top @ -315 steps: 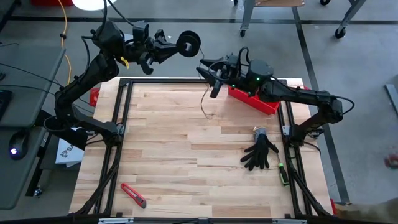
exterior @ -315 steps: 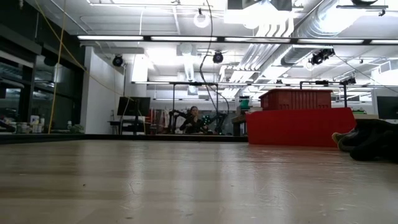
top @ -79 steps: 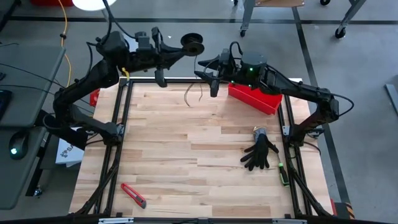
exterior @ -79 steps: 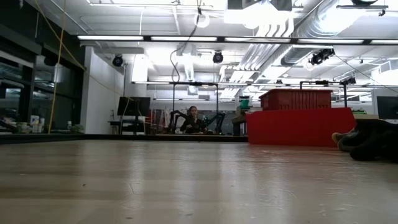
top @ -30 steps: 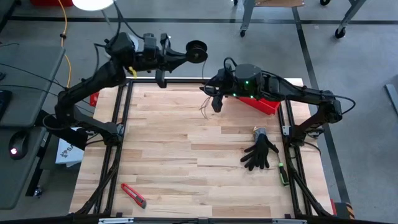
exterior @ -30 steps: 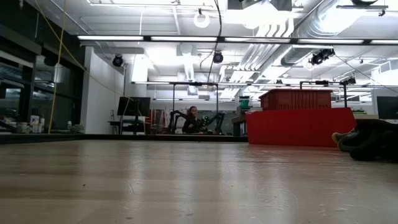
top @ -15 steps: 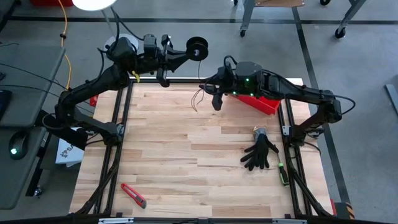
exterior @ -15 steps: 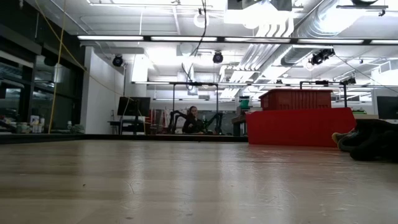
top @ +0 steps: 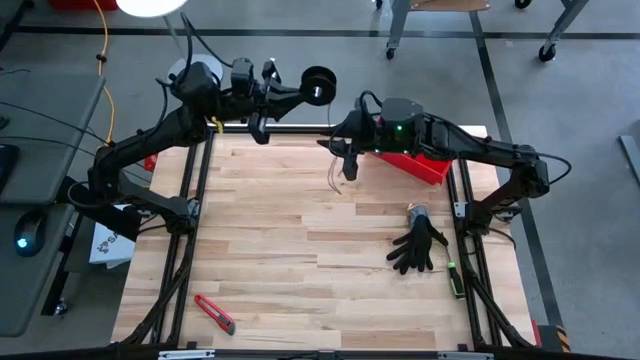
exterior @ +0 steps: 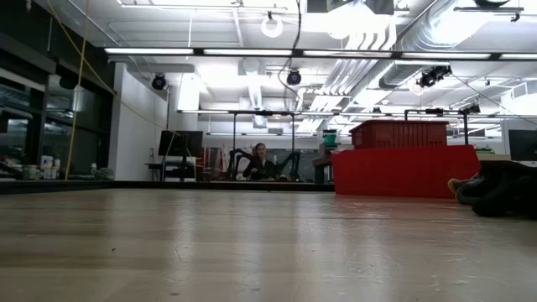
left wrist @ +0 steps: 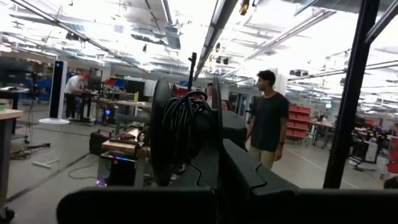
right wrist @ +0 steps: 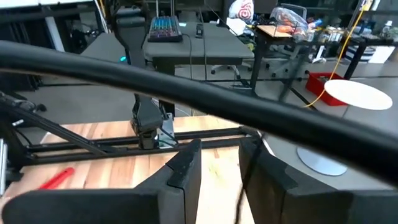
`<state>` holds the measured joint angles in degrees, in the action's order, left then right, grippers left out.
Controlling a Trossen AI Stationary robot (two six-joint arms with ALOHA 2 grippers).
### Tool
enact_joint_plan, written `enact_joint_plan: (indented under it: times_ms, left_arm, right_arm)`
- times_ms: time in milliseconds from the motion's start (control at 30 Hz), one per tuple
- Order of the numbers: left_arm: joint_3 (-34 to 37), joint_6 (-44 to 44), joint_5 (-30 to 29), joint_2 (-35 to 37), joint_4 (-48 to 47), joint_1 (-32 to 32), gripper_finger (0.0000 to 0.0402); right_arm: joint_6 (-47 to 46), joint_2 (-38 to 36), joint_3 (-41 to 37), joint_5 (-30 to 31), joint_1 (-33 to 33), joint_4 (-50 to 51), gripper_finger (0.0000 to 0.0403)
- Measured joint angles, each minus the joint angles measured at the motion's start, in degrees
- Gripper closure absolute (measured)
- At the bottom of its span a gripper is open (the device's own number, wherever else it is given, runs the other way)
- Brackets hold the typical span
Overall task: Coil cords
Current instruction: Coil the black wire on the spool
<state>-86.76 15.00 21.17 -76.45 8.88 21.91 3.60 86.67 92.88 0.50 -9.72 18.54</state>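
A small round black spool (top: 319, 83) hangs past the table's far edge with my left gripper (top: 305, 90) shut on it. The left wrist view shows the spool (left wrist: 186, 130) edge-on, dark cord wound on it. The thin cord (top: 335, 180) hangs in a short loose tail below my right gripper (top: 345, 165), above the table's far middle. In the right wrist view that gripper (right wrist: 219, 168) stands open, and the cord (right wrist: 241, 186) passes through the gap close to one finger. The low view shows only the cord (exterior: 291, 50) dangling high up. My left gripper holds the spool lifted clear, its fingers about level and pointing toward the table's right. One finger (left wrist: 249, 174) lies along the outer face of one disc (left wrist: 219, 143); the spool hides the other finger. My right gripper has the cord between its fingers; whether it touches a finger I cannot tell.
A red bin (top: 420, 165) stands at the far right under the right arm. A black glove (top: 418, 248) lies at the right, a red utility knife (top: 214, 313) near the front left. Black frame rails (top: 195, 200) edge the table. A person (left wrist: 268, 118) stands in the room beyond.
The cord's hanging tail has swung toward the table's right and back under my right gripper. Both hands have stayed about where they were, and the spool remains held up past the far edge.
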Motion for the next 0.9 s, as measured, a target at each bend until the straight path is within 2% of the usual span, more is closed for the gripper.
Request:
enact_joint_plan:
  times_ms: [333,567,900]
  left_arm:
    - [0.00,0.45,-3.44,2.61,-4.92,0.05,0.0401]
    - [0.00,0.36,-3.74,2.68,-4.81,-0.66,0.0401]
    - [0.00,-0.13,-3.94,2.68,-4.70,-0.65,0.0401]
  right_arm:
    - [2.84,-0.11,0.00,0.36,-0.81,-0.15,0.0305]
    - [2.88,-0.13,0.02,-0.54,-0.99,-4.19,0.0305]
    - [-1.66,0.64,0.02,-0.56,-1.97,-5.06,0.0305]
